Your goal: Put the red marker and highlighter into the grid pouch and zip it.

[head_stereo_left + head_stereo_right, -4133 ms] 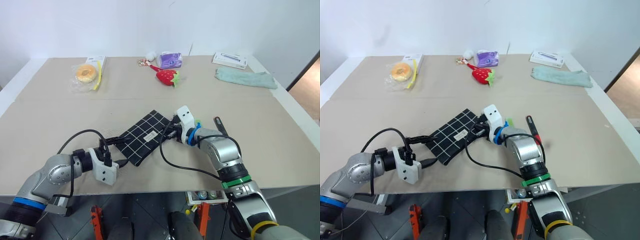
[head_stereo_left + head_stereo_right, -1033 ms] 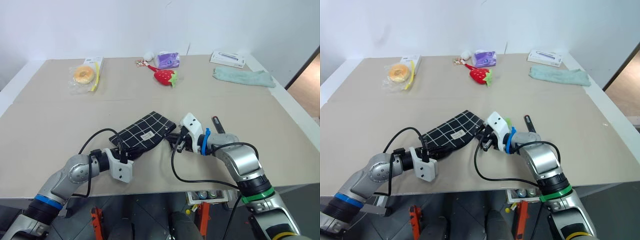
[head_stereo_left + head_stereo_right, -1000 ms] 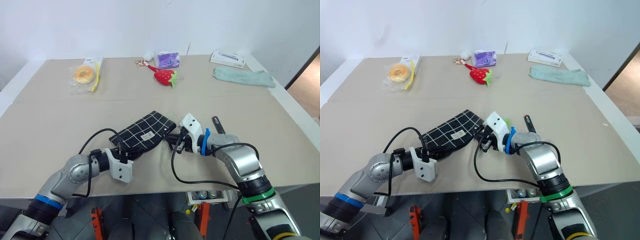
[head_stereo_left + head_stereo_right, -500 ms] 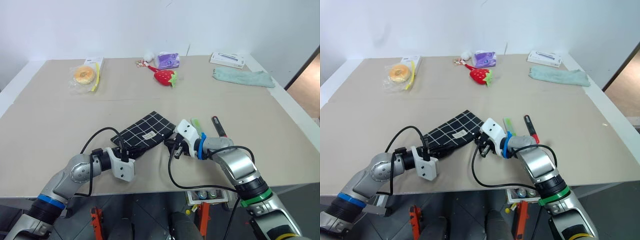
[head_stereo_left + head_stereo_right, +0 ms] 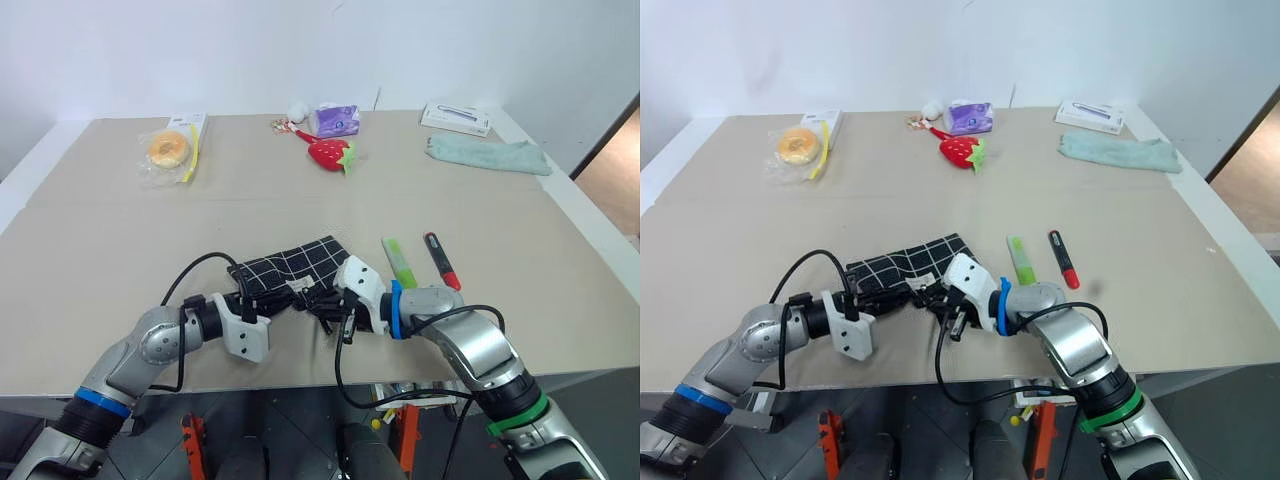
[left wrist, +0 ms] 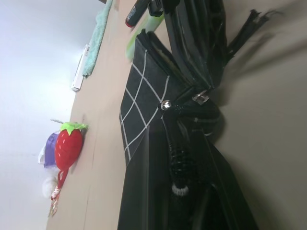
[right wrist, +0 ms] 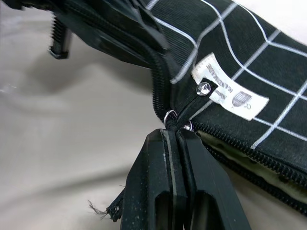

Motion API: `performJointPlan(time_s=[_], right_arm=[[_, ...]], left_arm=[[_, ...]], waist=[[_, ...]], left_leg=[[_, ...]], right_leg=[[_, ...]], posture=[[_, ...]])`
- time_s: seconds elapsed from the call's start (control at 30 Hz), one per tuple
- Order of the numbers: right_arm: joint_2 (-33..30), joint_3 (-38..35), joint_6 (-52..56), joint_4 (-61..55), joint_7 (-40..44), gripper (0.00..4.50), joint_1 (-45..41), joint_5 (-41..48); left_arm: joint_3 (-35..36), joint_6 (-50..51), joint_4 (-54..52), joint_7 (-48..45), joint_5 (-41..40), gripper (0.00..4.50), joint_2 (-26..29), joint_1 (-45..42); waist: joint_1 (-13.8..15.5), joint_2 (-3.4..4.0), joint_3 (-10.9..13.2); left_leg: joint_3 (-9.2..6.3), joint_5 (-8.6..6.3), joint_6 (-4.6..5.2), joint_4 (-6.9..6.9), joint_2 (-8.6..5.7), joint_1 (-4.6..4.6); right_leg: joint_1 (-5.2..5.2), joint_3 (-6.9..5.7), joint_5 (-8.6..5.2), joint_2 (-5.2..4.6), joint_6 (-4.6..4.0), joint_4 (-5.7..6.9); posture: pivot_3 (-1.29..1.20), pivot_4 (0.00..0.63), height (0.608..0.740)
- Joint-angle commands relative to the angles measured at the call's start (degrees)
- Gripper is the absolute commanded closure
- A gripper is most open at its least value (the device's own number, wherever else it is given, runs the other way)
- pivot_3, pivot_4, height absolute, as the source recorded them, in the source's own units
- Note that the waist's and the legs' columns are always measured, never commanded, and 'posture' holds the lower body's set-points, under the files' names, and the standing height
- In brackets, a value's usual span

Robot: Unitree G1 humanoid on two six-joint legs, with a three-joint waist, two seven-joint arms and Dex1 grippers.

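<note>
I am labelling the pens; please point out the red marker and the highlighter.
red marker [image 5: 441,261], left eye view, middle of its barrel.
highlighter [image 5: 400,263], left eye view, middle of its green body.

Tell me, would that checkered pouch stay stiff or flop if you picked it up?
Probably flop: the pouch looks like thin fabric, already bunched between the left gripper and the right gripper. Likely light too; it looks flat and empty.
</note>
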Motion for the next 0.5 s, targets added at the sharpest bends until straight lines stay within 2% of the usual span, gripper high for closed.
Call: performJointPlan(time_s=[0.03, 0.27, 0.5], right_arm=[[0.47, -0.34, -0.91, -3.07, 1.00, 4.48, -1.31, 1.65], [1.49, -3.95, -0.90, -2.13, 0.79, 4.48, -2.38, 3.91], [-2.51, -5.21, -0.62, -0.91, 3.57, 4.48, -2.00, 4.25]], left_arm=[[0.91, 0.16, -1.22, 0.31, -0.42, 4.50, 0.11, -0.86], [0.80, 0.35, -1.33, 0.16, -0.52, 4.50, 0.11, -0.66], [1.07, 0.41, -1.58, 0.32, -0.66, 4.50, 0.16, -0.52]], waist=[[0.00, 0.00, 0.00], [0.00, 0.00, 0.00], [0.01, -0.01, 0.01]], left_leg=[[0.00, 0.00, 0.00, 0.00, 0.00, 0.00], [0.00, 0.00, 0.00, 0.00, 0.00, 0.00], [-0.01, 0.00, 0.00, -0.01, 0.00, 0.00]], right_leg=[[0.00, 0.00, 0.00, 0.00, -0.01, 0.00], [0.00, -0.01, 0.02, 0.00, 0.03, 0.00], [0.00, -0.01, 0.01, 0.00, 0.02, 0.00]], posture=[[0.00, 0.150, 0.740], [0.00, 0.150, 0.740], [0.00, 0.150, 0.740]])
